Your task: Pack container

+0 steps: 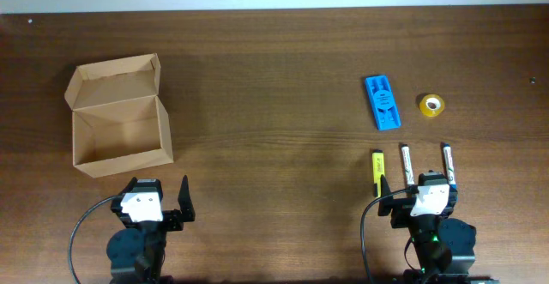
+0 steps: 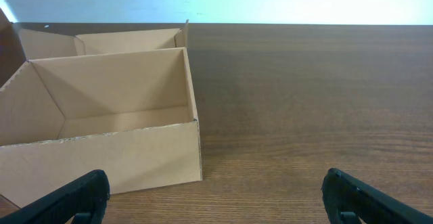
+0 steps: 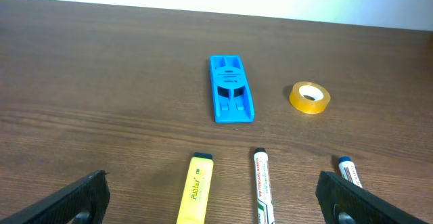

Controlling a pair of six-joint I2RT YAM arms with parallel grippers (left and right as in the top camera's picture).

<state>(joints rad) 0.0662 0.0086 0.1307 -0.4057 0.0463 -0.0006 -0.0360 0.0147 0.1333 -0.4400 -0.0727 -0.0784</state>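
Note:
The tan cardboard container (image 1: 120, 129) stands open at the left, flap lid folded back; it also shows in the left wrist view (image 2: 101, 136), empty. My left gripper (image 1: 163, 205) (image 2: 216, 197) is open and empty just in front of the box. On the right lie a yellow highlighter (image 1: 377, 169) (image 3: 196, 193), a white marker with a black cap (image 1: 407, 164) (image 3: 262, 190) and a white marker with a blue cap (image 1: 448, 164) (image 3: 348, 172). My right gripper (image 1: 426, 196) (image 3: 216, 200) is open and empty, high over their near ends.
A blue flat plastic piece (image 1: 383, 103) (image 3: 231, 89) and a small roll of yellow tape (image 1: 431, 105) (image 3: 310, 97) lie behind the pens. The brown wooden table (image 1: 274, 95) ends at a white far edge.

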